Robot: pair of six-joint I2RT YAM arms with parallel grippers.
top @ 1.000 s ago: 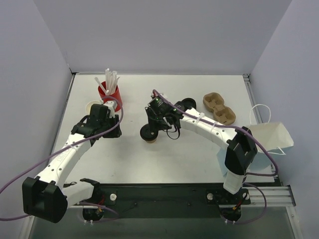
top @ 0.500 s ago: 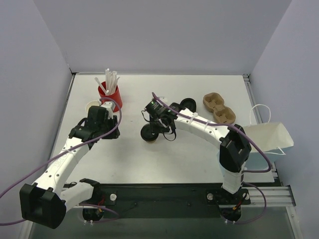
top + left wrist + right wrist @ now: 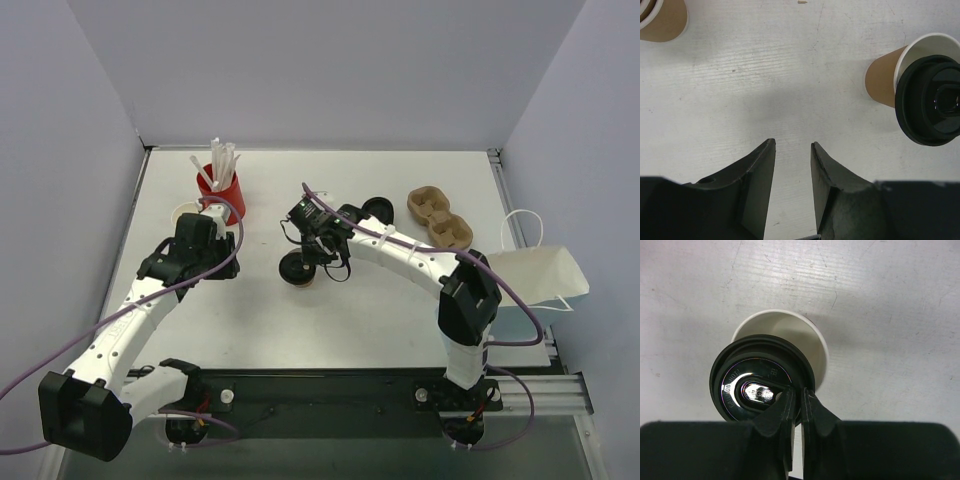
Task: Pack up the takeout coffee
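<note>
The takeout coffee stands mid-table as a tan paper cup (image 3: 306,279) with a black lid (image 3: 297,267) over its mouth. The lid (image 3: 757,382) sits off-centre, so part of the cup's cream inside (image 3: 795,337) shows behind it. My right gripper (image 3: 799,392) is shut on the lid's near rim, one finger inside the rim and one outside. In the left wrist view the cup (image 3: 882,80) and lid (image 3: 930,100) are at the right. My left gripper (image 3: 792,145) is open over bare table, well left of the cup, holding nothing.
A red cup of white straws (image 3: 222,185) and a stack of lidless paper cups (image 3: 185,212) stand at the back left. A loose black lid (image 3: 375,209) and a cardboard cup carrier (image 3: 440,218) lie behind the right arm. A white paper bag (image 3: 540,275) sits at the right edge.
My right gripper's jaws have closed onto the lid's rim. My left arm stayed almost still.
</note>
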